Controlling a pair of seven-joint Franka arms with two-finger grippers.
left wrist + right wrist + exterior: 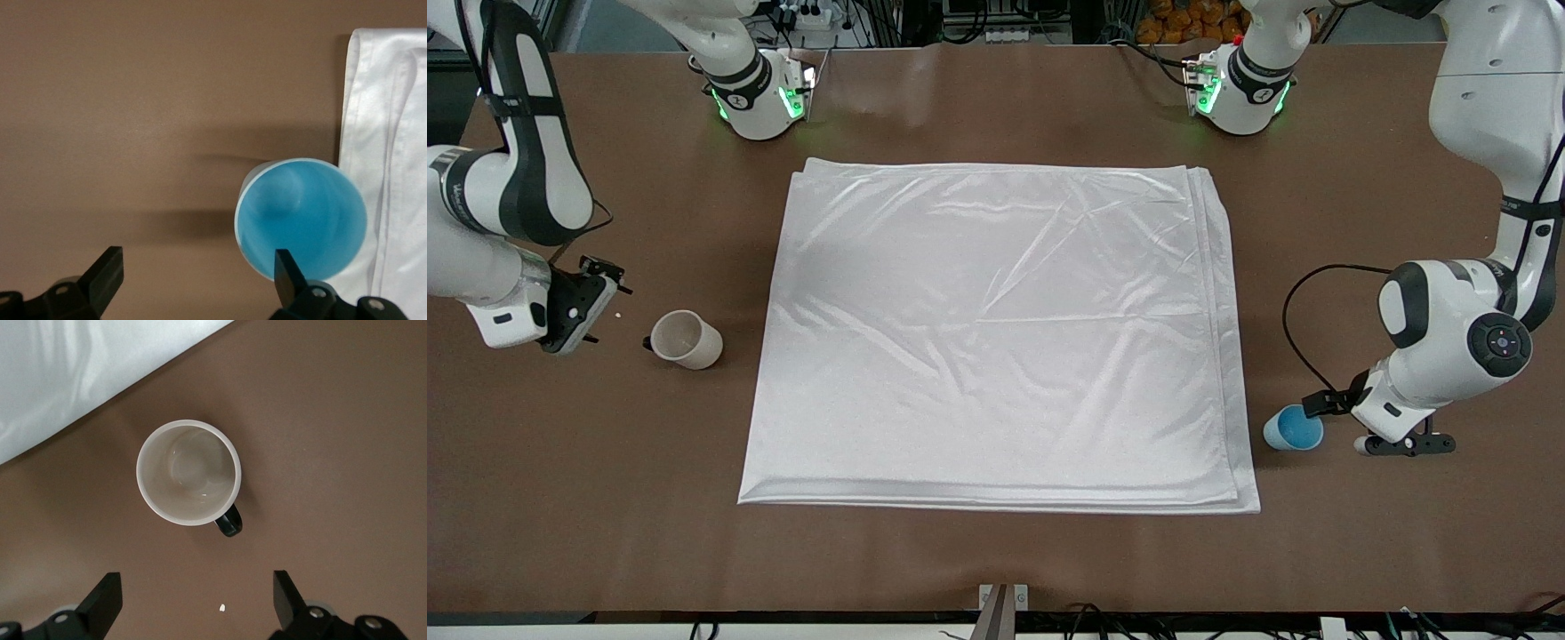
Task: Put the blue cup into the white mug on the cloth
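Observation:
The blue cup [1294, 428] stands upright on the bare table toward the left arm's end, just off the edge of the white cloth [996, 338]. My left gripper [1405, 443] is open and empty beside the cup. In the left wrist view [199, 263] one finger [288, 270] overlaps the rim of the cup [301, 217]. The white mug [685, 339] stands upright on the bare table toward the right arm's end, off the cloth. My right gripper [596, 304] is open and empty beside it. In the right wrist view [197, 587] the mug [189, 472] turns its dark handle [229, 520] toward the fingers.
The cloth covers the middle of the brown table; its layered edge shows in the left wrist view [393, 167] and a straight edge shows in the right wrist view [80, 367]. A tiny white speck [221, 608] lies on the table between the right fingers. The arm bases [760, 98] stand along the table's edge farthest from the camera.

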